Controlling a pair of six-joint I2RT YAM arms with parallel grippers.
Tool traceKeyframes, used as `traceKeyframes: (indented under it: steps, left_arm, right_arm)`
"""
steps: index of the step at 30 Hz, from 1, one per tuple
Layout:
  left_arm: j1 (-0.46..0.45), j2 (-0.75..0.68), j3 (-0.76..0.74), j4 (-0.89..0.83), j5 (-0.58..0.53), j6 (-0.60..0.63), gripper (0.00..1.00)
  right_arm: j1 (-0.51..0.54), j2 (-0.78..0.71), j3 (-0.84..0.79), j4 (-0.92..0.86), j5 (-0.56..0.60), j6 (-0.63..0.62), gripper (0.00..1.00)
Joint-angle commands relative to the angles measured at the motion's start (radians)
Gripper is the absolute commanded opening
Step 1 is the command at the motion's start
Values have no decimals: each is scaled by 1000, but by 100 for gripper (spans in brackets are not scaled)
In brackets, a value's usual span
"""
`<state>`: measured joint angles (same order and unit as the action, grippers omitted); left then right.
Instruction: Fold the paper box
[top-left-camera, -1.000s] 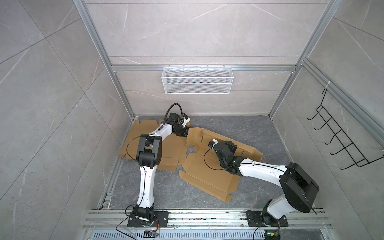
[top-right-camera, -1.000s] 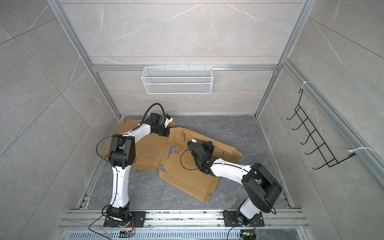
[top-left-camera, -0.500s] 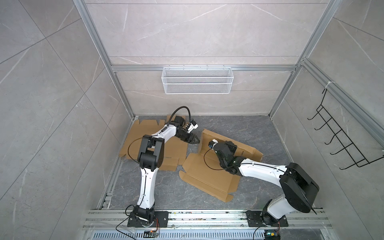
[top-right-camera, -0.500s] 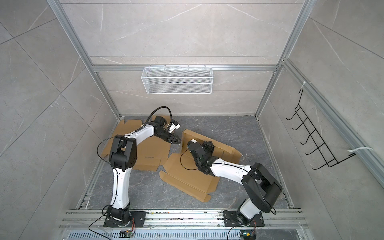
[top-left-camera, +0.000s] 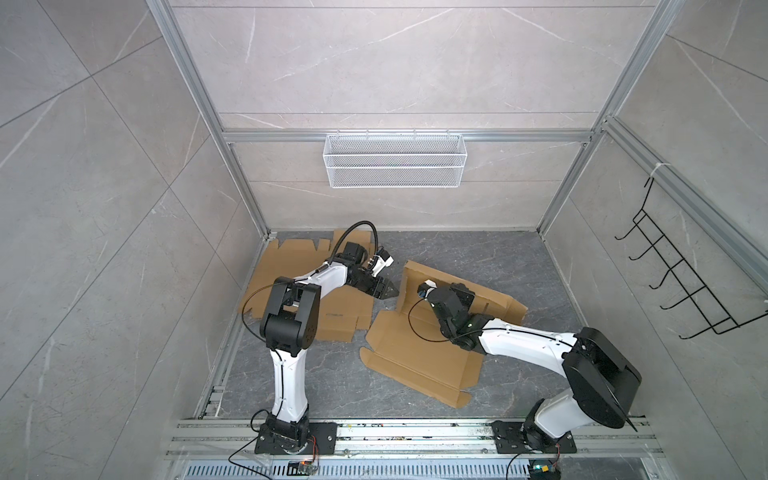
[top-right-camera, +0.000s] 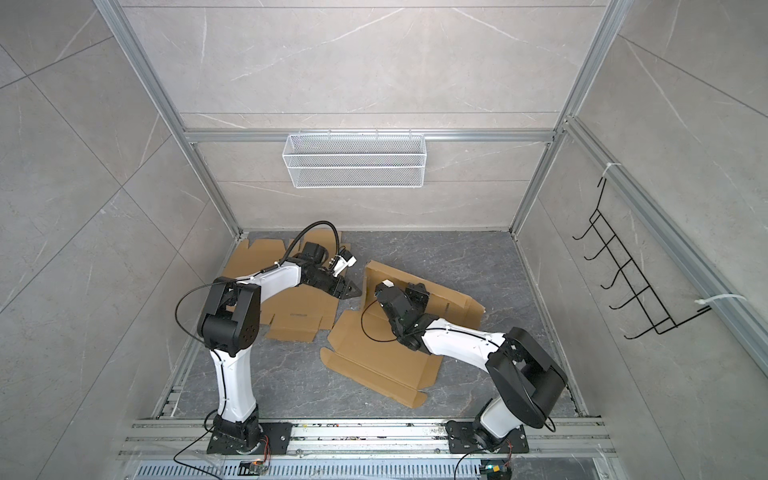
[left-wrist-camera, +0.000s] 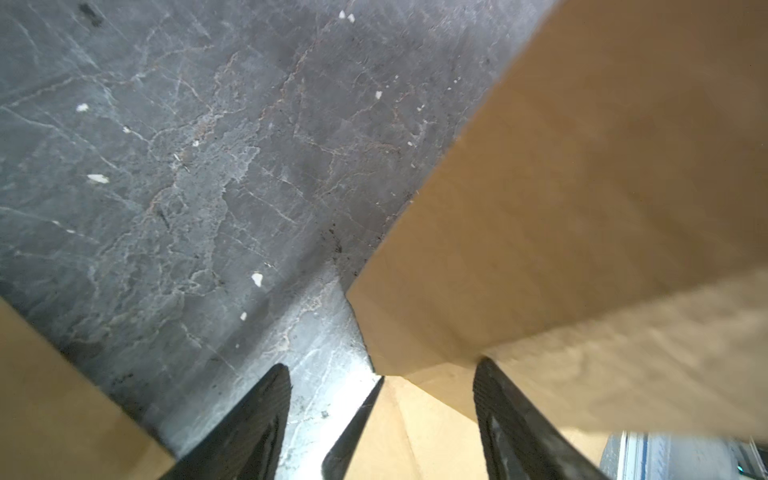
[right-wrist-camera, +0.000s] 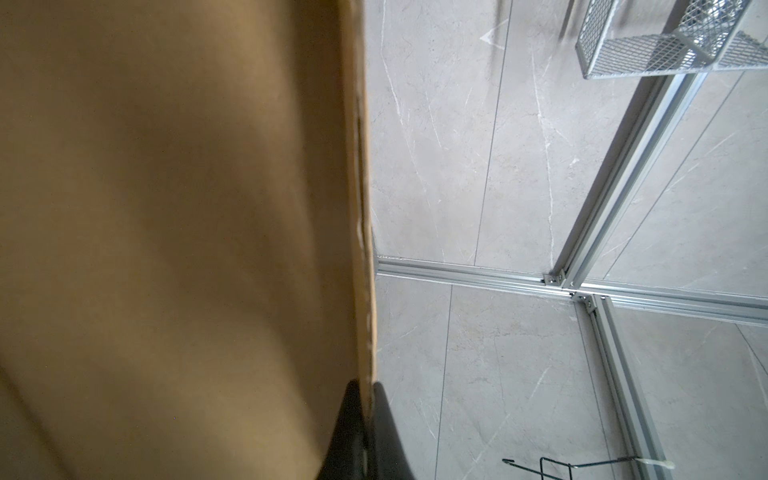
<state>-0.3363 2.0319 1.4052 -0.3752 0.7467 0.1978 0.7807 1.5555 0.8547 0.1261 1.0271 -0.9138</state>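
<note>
**Two claws at one paper box (top-left-camera: 415, 357): one pinching, one spread**

Both arms reach out over the dark stone floor (top-left-camera: 478, 257). The right claw (right-wrist-camera: 365, 384) is pressed together on the thin edge of the paper box. In the right wrist view its two black fingers (right-wrist-camera: 347, 428) have the brown card between them, with no gap to see. The panel (top-left-camera: 478, 291) that it pinches stands up from the floor, while the larger part of the box lies flat below and behind this claw, toward the base of its arm. In both top views the claw itself is hidden by its own wrist, so the grip is clear only from the wrist camera.

The left claw (top-left-camera: 384, 291) is spread. In the left wrist view its fingers (left-wrist-camera: 266, 419) are well apart. A corner of brown card comes into the space between them, but I cannot tell if a finger touches it. In both top views this claw is low over the floor, just beside the end of the upright panel, and points toward it. Behind the left claw, under its arm, more flat cardboard sheets (top-left-camera: 291, 253) lie on the floor.

Far beyond both claws a white wire basket (top-left-camera: 395, 160) hangs on the back wall. A black hook rack (top-left-camera: 686, 286) is on the side wall nearest to the right claw.
</note>
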Motion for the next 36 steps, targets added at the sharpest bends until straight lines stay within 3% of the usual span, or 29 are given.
traceKeyframes:
  steps: [1, 4, 8, 13, 21, 27, 36]
  left_arm:
    - [-20, -59, -21, 111, 90, -10, 79]
    - [-27, -62, -32, 114, 131, -10, 85]
    - [-33, -69, -50, 170, 99, -22, 86]
    - [-40, -81, -77, 280, -32, -48, 86]
    - [-42, -111, -189, 584, -165, -170, 82]
    - [-43, -123, -276, 807, -177, -240, 78]
    - [-51, -90, -273, 854, -236, -257, 74]
  right_arm:
    - [14, -18, -10, -3, -16, 2, 0]
    - [14, -14, -10, -5, -15, 3, 0]
    - [13, -14, -9, -5, -17, 4, 0]
    - [14, -11, -1, -8, -16, 1, 0]
    - [15, -21, -7, -12, -21, 4, 0]
    - [17, -20, -6, -11, -24, 6, 0]
    - [24, -20, -5, -8, -28, 8, 0]
